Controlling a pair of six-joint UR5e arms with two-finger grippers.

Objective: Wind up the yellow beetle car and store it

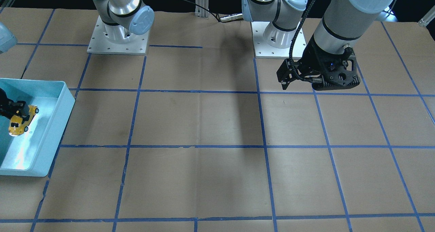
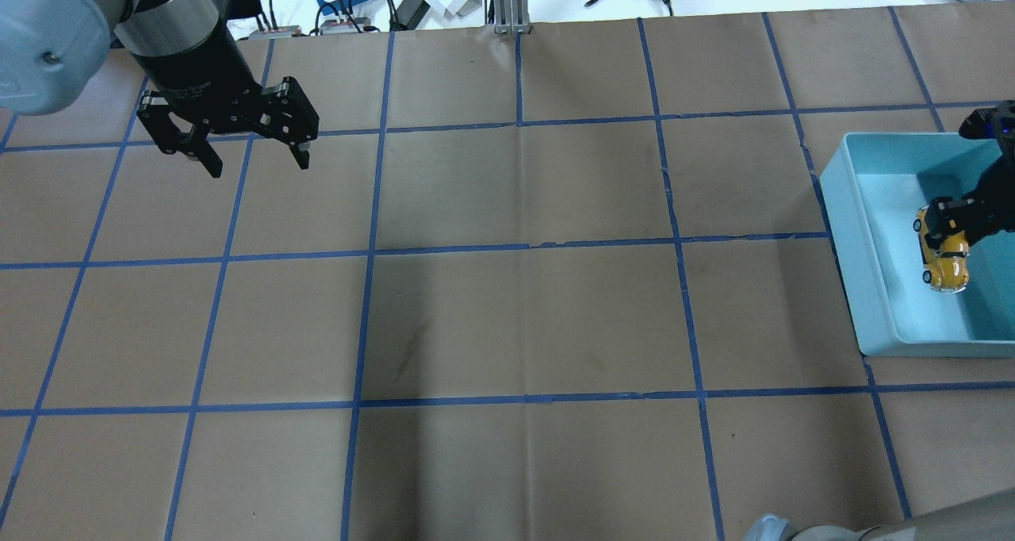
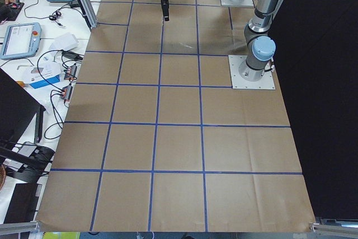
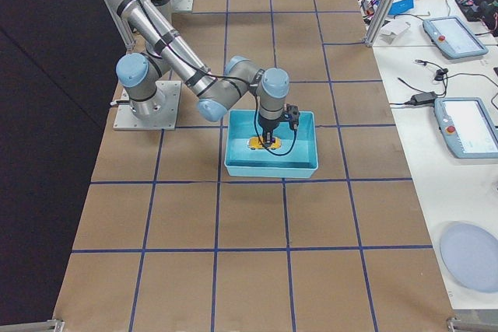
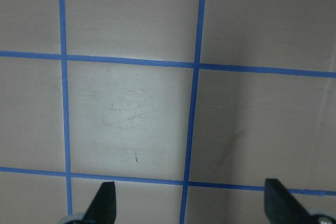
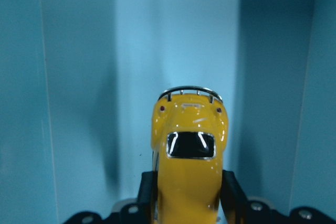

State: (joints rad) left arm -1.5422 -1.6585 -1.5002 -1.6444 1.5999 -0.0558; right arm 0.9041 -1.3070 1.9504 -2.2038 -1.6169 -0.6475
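Left gripper spread wide; right gripper pinched tight, downward.

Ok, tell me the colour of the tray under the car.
Light turquoise tray, clearest in the overhead exterior view.

Even overhead light; soft shadows across table; glare inside bin; wrist views soft.

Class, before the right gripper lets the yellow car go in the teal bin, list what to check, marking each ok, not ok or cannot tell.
1. The yellow beetle car is inside the teal bin: ok.
2. The right gripper is shut on the car's sides: ok.
3. Car touching the bin floor: cannot tell.
4. The left gripper is open, empty, away from the bin: ok.
5. Car wound up: cannot tell.
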